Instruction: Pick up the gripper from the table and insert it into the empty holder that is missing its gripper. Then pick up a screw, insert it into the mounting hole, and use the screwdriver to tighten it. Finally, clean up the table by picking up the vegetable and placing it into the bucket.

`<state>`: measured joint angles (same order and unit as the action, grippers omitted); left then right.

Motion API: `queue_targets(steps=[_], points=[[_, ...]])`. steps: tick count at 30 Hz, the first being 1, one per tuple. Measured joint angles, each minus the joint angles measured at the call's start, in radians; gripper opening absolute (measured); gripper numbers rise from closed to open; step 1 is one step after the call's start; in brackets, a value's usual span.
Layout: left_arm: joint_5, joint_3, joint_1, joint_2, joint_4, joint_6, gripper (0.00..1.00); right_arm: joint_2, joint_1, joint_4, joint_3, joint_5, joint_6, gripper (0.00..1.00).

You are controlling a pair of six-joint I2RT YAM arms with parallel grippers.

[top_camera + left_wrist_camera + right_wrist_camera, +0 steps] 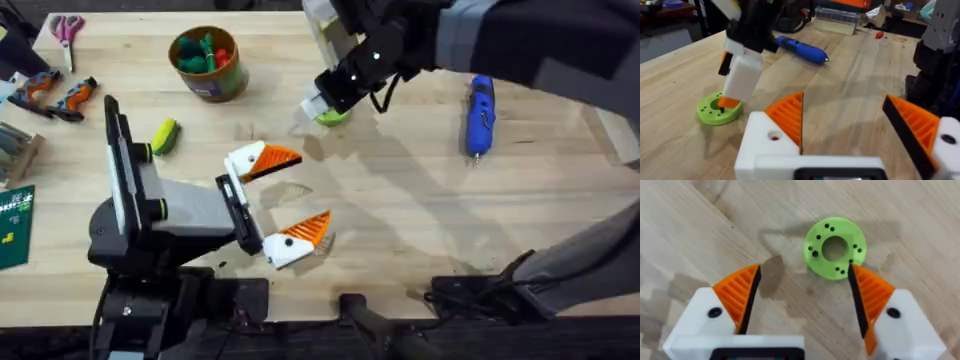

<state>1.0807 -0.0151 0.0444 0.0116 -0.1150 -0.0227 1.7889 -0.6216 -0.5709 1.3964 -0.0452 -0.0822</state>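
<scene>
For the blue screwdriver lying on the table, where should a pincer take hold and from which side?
Grip the blue screwdriver around its thick middle body, coming straight down from above. It lies flat on the table, lengthwise away from the arms' bases, metal tip toward them, so fingers should close across its width. The thin tip offers little to hold. The open right pincer is probably the nearer one.

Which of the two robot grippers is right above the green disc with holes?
The right gripper, reaching in from the far right, is open over the green disc. The left gripper, also open, sits mid-table, apart from the disc.
</scene>
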Motion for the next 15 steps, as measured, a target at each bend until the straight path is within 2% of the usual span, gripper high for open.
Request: queue_targets(steps=[15], points=[[0.000,0.000,0.000,0.000,0.000,0.000,0.993,0.145,0.000,0.068,0.000,0.000,0.000,0.988]])
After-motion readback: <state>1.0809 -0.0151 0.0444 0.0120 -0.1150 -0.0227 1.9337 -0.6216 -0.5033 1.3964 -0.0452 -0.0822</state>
